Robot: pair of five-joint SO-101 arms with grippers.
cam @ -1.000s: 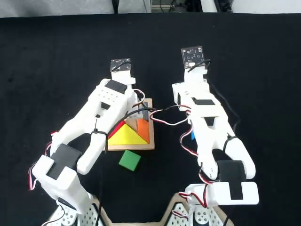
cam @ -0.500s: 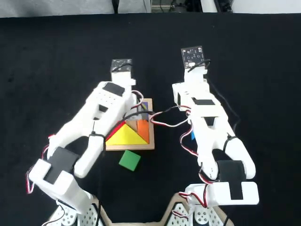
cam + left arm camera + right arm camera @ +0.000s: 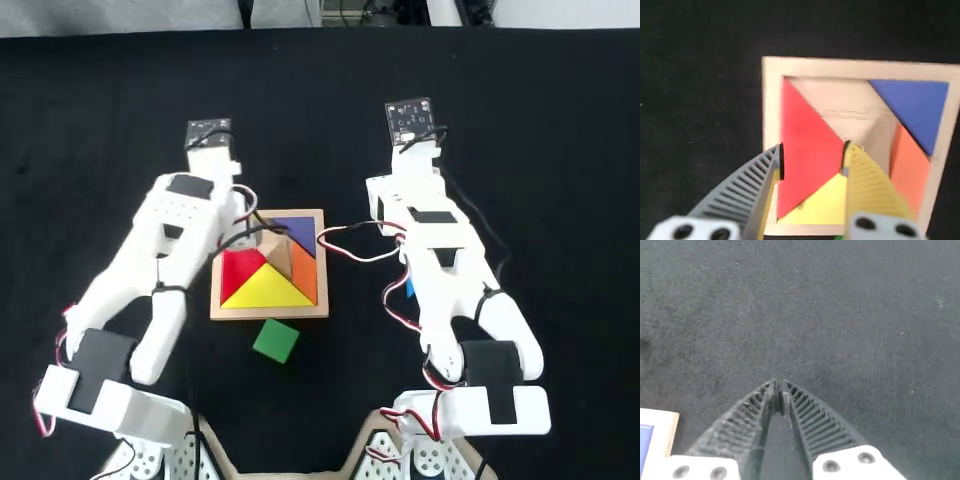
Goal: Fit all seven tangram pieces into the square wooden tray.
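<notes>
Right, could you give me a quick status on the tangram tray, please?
Left hand open, over the red piece in the tray. Right hand shut, over the black cloth. Green square lies outside the tray, unobstructed.

left arm (image 3: 150,270): jaws apart | right arm (image 3: 440,265): jaws closed, seemingly touching

No word, number or sign can be read anywhere. The dark circuit board (image 3: 410,118) on the right arm, between 1 and 2 o'clock from the wooden tray (image 3: 290,313), bears pale specks too small to make out.
</notes>
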